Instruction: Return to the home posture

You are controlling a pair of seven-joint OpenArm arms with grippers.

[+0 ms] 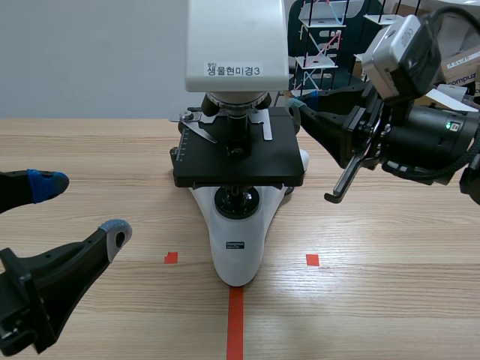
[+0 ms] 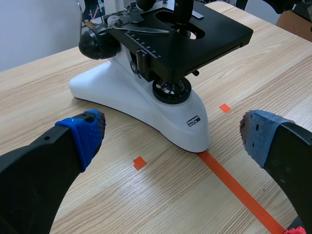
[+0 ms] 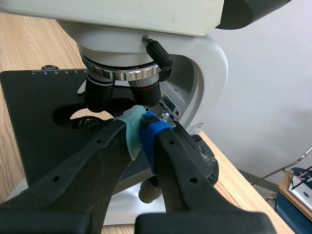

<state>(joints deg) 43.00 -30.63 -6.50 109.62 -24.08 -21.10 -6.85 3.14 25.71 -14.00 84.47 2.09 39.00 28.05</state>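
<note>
A white microscope (image 1: 238,247) with a black stage (image 1: 240,161) stands mid-table. My left gripper (image 1: 82,208) hangs low at the near left, open and holding nothing. In the left wrist view its blue pads (image 2: 90,131) stand wide apart, and the gripper (image 2: 174,134) faces the microscope's base (image 2: 146,105). My right gripper (image 1: 297,105) comes in from the right, raised, with its tip at the stage's back right corner. In the right wrist view this gripper (image 3: 141,130) is shut, pads pressed together with nothing seen between them, just under the objective lenses (image 3: 124,80).
Orange-red tape marks (image 1: 235,322) lie on the wooden table in front of the microscope. A dark wire rack (image 1: 319,45) and cardboard boxes (image 1: 461,67) stand behind the table at the back right.
</note>
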